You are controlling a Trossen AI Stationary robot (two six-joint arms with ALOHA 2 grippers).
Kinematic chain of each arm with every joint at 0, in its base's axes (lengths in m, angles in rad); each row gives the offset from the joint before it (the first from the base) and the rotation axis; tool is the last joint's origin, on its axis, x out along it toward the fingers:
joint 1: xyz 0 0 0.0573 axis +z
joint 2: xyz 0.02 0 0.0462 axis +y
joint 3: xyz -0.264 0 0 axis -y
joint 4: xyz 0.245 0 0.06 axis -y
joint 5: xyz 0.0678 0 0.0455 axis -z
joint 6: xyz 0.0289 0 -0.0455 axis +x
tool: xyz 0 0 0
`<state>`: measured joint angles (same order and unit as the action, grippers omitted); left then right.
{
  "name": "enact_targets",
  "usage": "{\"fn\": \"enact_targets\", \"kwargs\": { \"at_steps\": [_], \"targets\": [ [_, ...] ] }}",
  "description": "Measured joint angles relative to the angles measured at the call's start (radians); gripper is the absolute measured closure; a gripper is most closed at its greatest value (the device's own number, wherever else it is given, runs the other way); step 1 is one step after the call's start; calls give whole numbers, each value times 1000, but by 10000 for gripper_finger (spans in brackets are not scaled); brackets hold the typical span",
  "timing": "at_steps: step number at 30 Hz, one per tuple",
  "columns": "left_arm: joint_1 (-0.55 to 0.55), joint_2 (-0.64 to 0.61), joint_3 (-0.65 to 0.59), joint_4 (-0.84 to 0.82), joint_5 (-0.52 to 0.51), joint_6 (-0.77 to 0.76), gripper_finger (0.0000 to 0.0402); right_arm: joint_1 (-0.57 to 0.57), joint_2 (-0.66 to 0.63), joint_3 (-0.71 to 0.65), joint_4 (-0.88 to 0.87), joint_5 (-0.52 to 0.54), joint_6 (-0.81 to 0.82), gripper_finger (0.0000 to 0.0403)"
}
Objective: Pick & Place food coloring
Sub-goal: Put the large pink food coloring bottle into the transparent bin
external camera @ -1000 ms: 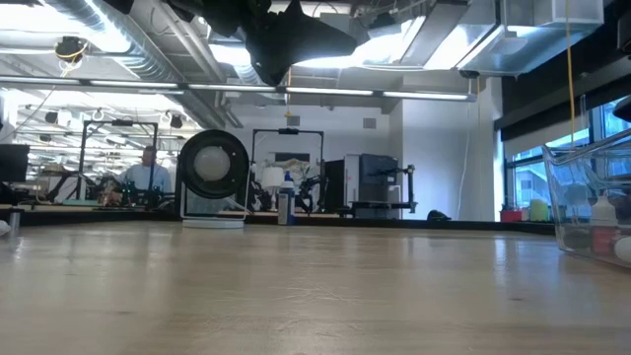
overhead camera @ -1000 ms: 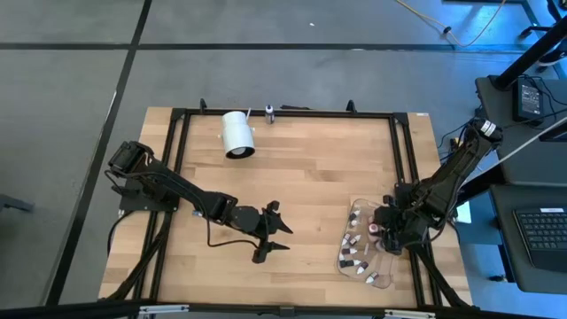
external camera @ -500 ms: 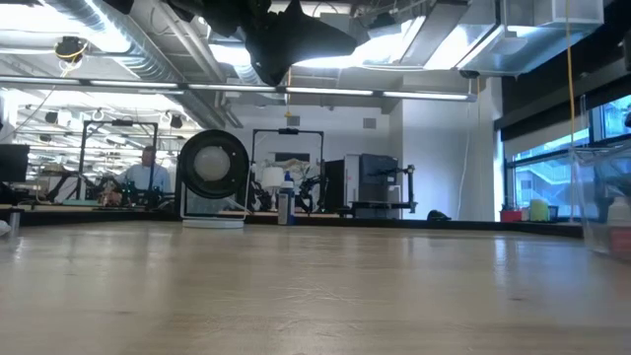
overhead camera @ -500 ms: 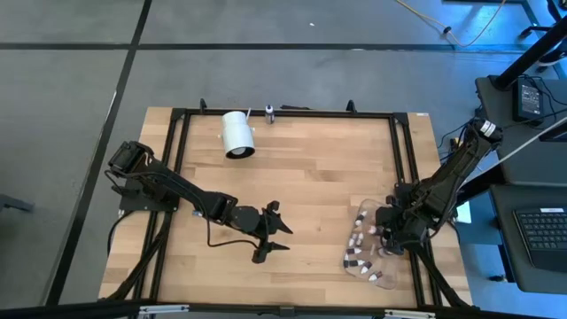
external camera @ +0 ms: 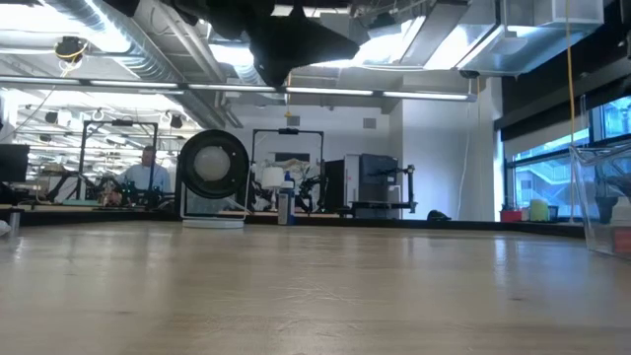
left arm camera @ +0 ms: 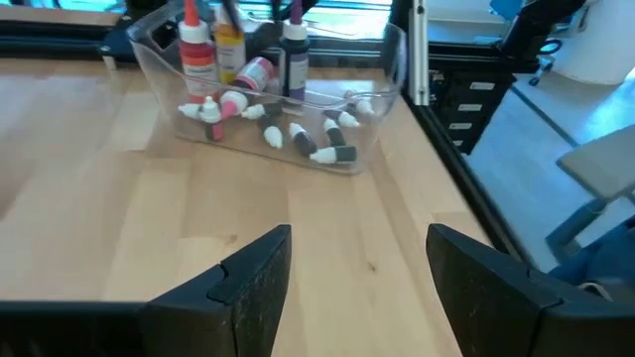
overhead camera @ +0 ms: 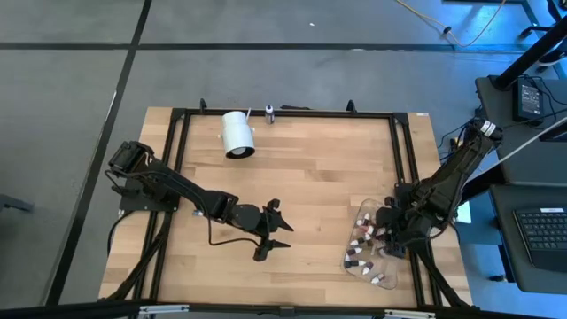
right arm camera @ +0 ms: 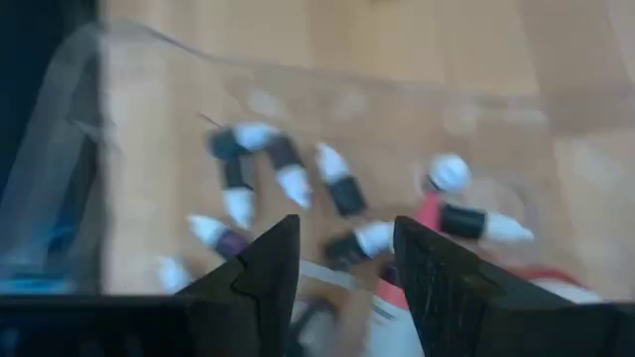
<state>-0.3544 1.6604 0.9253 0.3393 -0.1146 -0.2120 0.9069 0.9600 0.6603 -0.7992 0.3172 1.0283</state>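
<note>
Dark and two-fingered, the left gripper [overhead camera: 276, 232] hangs over the middle of the pale wooden desk [overhead camera: 310, 168], its jaws spread wide with nothing between them; its wrist view shows bare planks in the gap. The right gripper [overhead camera: 386, 232] hangs over the inside of a clear plastic tray [overhead camera: 383, 281] near the desk's right edge. Its jaws stand a little apart in its own wrist view.

Inside the tray lie the tiny food coloring bottles [left arm camera: 268, 119], most tipped on their sides with white caps and dark, red or pinkish bodies, a few upright at the back [left arm camera: 196, 45]. In the right wrist view the bottles [right arm camera: 337, 188] are blurred, and the tray's bottom corner is half lost from above. A white cylinder [overhead camera: 236, 134] rests on its side near the desk's far edge, well apart from both grippers. In the low view the tray's clear wall [external camera: 603, 197] and a white-and-red bottle inside it show at the right edge.
</note>
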Motion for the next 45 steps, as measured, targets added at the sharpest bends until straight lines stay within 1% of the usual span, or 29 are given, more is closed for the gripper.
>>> {"fn": "enact_targets", "kwargs": {
  "at_steps": [2,4,6,8,11,14,18,21,23,25,27,35,38,41,45],
  "targets": [
    [11,0,0,0,-12,13,172,-9,0,38,13,8,-13,237],
    [23,0,0,1,-30,13,171,-18,0,73,38,54,-22,237],
    [41,0,0,1,-45,9,171,-29,1,109,40,89,-55,237],
    [64,0,0,1,-47,-9,171,-42,2,148,35,100,-119,237],
    [104,0,0,0,-30,-14,174,-66,10,214,5,106,-178,237],
    [149,0,0,0,8,-13,175,-92,42,290,-80,109,-197,237],
    [211,0,0,0,73,26,173,-124,113,374,-281,88,-79,237],
    [256,0,0,-2,100,73,172,-143,175,412,-417,2,41,237],
    [292,0,0,-2,117,112,171,-150,205,427,-458,-67,104,237],
    [328,0,0,-2,129,153,172,-154,226,432,-463,-130,146,237],
    [367,0,0,-3,143,185,171,-154,243,433,-452,-167,148,237],
    [481,0,0,-2,140,199,174,-154,316,433,-325,-155,161,237],
    [505,0,0,17,140,200,173,-162,347,433,-338,-154,190,237],
    [520,0,0,79,140,200,171,-165,375,429,-345,-140,223,237],
    [522,0,0,103,137,200,174,-165,414,428,-344,-142,224,237]
  ]
}}
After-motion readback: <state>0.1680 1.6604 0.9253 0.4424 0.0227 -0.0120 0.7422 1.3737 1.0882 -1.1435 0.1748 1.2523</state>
